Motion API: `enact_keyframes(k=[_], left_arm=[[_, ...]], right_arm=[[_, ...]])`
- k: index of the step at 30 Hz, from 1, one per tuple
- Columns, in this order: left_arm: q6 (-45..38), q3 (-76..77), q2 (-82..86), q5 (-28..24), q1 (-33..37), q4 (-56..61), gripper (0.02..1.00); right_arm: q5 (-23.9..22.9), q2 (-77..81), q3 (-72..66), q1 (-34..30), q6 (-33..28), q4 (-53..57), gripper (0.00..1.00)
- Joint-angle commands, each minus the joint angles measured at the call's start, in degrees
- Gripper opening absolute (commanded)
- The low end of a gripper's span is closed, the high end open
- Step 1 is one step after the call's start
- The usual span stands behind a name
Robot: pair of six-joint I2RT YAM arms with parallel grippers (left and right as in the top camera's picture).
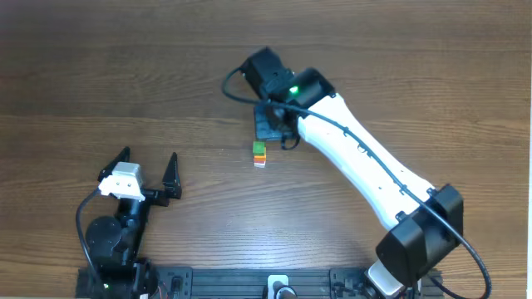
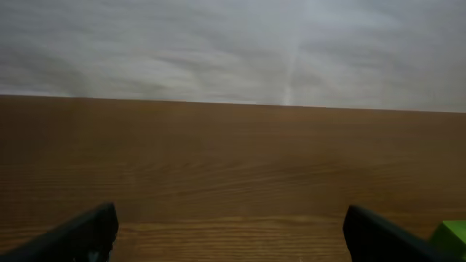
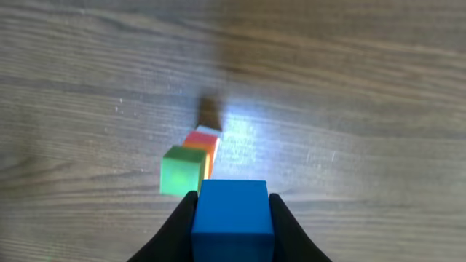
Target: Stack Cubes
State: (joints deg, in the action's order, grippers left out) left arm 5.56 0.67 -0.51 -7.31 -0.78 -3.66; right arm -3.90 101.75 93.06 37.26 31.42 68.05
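A small stack of cubes stands on the wooden table, with a green cube [image 1: 259, 148] on top, an orange one [image 3: 202, 142] under it and a white one at the bottom. My right gripper [image 1: 270, 124] hovers above and just beyond the stack, shut on a blue cube [image 3: 233, 209]. In the right wrist view the green cube [image 3: 181, 169] lies beside and below the blue cube. My left gripper [image 1: 150, 172] rests open near the table's front left, with nothing between its fingers; the green cube [image 2: 453, 234] shows at its view's edge.
The wooden table [image 1: 100, 75] stretches bare around the stack. A pale wall [image 2: 218, 44] rises beyond the table's far edge in the left wrist view. The arms' bases [image 1: 274, 286] sit along the front edge.
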Motion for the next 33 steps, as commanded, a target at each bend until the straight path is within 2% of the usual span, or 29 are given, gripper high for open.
enact_keyframes(k=[1,19,33], left_arm=[[-0.9,-0.3,0.3,-0.4,0.3,0.0,1.000],[-0.9,-0.3,0.3,-0.4,0.3,0.0,0.991],[-0.9,-0.3,0.3,-0.4,0.3,0.0,0.998]], right_arm=[[-3.2,1.0,1.8,3.2,7.0,1.4,0.064],[-0.4,9.0,5.6,7.4,10.2,1.9,0.060],[-0.6,9.4,5.5,7.1,11.0,3.2,0.058]])
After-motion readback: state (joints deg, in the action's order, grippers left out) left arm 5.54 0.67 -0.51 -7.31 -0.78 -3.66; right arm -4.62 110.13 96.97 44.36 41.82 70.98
